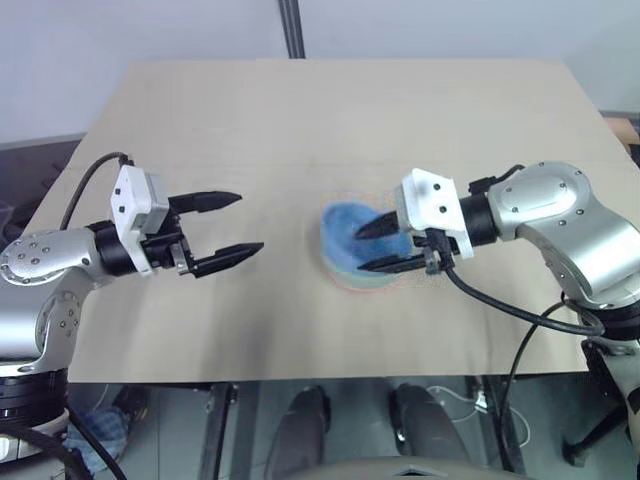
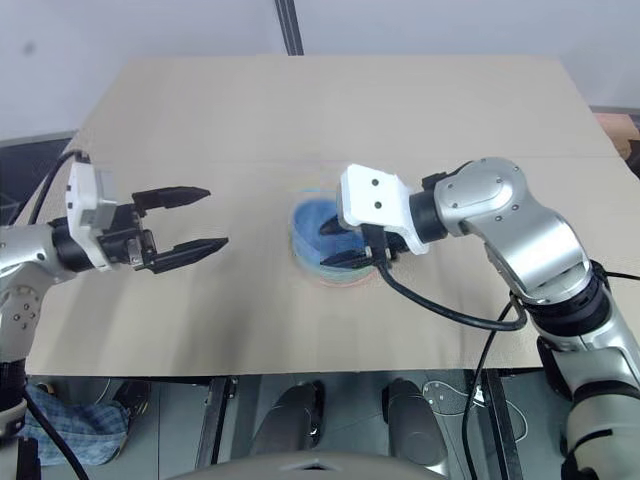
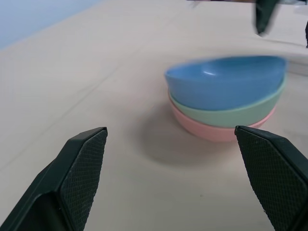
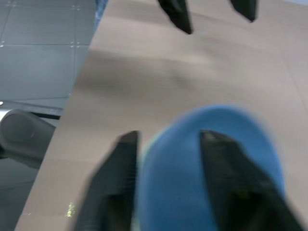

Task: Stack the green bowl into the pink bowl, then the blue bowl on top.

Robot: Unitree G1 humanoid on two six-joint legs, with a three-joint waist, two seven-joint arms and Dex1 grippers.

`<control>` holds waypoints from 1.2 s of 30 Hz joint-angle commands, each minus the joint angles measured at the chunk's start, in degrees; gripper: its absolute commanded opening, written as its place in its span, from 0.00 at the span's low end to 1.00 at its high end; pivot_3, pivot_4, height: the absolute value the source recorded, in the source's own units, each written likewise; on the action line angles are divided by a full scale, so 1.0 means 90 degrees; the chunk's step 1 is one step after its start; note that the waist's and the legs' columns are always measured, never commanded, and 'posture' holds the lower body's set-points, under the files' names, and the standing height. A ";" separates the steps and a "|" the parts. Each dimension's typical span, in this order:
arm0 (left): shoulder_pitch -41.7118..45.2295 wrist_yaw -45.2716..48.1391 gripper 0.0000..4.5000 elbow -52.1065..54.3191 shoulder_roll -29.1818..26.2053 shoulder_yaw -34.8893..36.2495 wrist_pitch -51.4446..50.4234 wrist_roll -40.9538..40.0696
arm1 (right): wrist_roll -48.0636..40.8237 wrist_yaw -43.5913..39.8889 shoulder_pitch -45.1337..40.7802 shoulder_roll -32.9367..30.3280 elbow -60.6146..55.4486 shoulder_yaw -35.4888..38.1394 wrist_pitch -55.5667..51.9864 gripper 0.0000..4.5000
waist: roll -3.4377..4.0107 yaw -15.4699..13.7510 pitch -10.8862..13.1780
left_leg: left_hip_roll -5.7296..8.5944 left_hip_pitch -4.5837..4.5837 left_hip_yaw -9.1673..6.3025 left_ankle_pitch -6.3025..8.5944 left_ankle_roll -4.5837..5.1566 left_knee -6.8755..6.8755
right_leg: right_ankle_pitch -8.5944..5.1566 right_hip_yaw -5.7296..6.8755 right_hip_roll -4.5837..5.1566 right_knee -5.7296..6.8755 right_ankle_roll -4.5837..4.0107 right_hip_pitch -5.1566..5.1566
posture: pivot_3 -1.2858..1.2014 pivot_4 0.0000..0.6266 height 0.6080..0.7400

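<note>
The three bowls sit nested in one stack at the middle of the table. The pink bowl [image 3: 211, 132] is at the bottom, the green bowl [image 3: 231, 115] rests in it, and the blue bowl [image 3: 226, 82] lies on top, slightly tilted. My right gripper [image 1: 358, 251] hovers over the stack from the right. It is open, one finger above the blue bowl's [image 1: 345, 225] hollow and the other outside its near rim. My left gripper [image 1: 250, 222] stands open to the left of the stack, pointing at it with nothing between its fingers.
The tan table [image 1: 300, 110] has bare surface all around the stack. Its front edge runs close below both arms. A dark pole [image 1: 292, 28] rises behind the far edge. Black cables [image 1: 520, 330] hang from the right arm.
</note>
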State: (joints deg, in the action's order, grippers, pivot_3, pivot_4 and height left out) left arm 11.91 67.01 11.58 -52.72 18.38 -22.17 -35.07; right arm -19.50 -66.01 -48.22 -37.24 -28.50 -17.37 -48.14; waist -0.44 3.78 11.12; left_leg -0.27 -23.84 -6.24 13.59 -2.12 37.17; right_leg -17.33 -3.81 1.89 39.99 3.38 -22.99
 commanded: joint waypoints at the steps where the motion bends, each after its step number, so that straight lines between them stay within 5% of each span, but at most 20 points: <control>1: 0.0110 0.0016 1.00 0.0043 -0.0092 0.0073 0.0060 -0.0013 | -0.0378 0.0268 -0.0078 -0.0037 -0.0286 0.0459 -0.0391 0.57 | 0.0000 -0.0003 0.0000 | 0.0000 0.0000 -0.0001 0.0000 0.0000 0.0000 | 0.0000 0.0000 0.0000 0.0000 0.0000 0.0000 | 0.52 0.24 1.00; 8: -0.0404 -0.0257 1.00 0.0427 -0.0059 0.0518 -0.0147 -0.0164 | -0.1704 0.0299 0.1247 -0.0662 -0.0226 0.2779 -0.0959 0.57 | -0.0008 -0.0069 -0.0005 | 0.0000 0.0000 -0.0007 0.0001 0.0001 0.0000 | 0.0000 0.0006 0.0002 -0.0007 0.0000 0.0008 | 0.52 0.24 1.00; 18: -0.1557 -0.0898 1.00 0.0956 0.0050 0.1242 -0.0556 -0.0153 | -0.1771 -0.0739 0.3958 -0.2023 0.1089 0.5411 0.0587 0.57 | -0.0005 -0.0155 -0.0003 | -0.0002 0.0025 0.0005 0.0001 0.0003 0.0001 | 0.0000 0.0000 0.0001 -0.0007 0.0000 0.0034 | 0.52 0.24 1.00; 26: -0.1950 -0.1143 1.00 0.0953 -0.0005 0.1311 -0.0761 -0.0044 | -0.1540 -0.0906 0.5160 -0.1960 0.1785 0.5770 0.1657 0.57 | -0.0006 -0.0156 -0.0004 | -0.0006 0.0037 0.0017 0.0001 0.0002 0.0005 | 0.0000 -0.0012 -0.0005 -0.0006 0.0001 0.0045 | 0.52 0.24 1.00; 36: -0.2380 -0.0839 1.00 0.1026 -0.0004 0.1653 -0.0796 -0.0250 | -0.1615 -0.0890 0.5495 -0.1971 0.1965 0.5705 0.2334 0.57 | -0.0006 -0.0158 -0.0004 | -0.0008 0.0038 0.0023 0.0001 0.0002 0.0005 | 0.0000 -0.0017 -0.0005 -0.0007 0.0001 0.0046 | 0.52 0.24 1.00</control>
State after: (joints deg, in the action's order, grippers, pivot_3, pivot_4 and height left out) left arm -9.43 59.03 19.22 -52.21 31.01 -29.90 -37.23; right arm -33.33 -73.51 1.13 -54.10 -10.28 32.46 -28.46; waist -0.50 2.36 11.09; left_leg -0.34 -23.49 -6.04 13.60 -2.10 37.22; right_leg -17.33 -3.96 1.84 39.92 3.39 -22.58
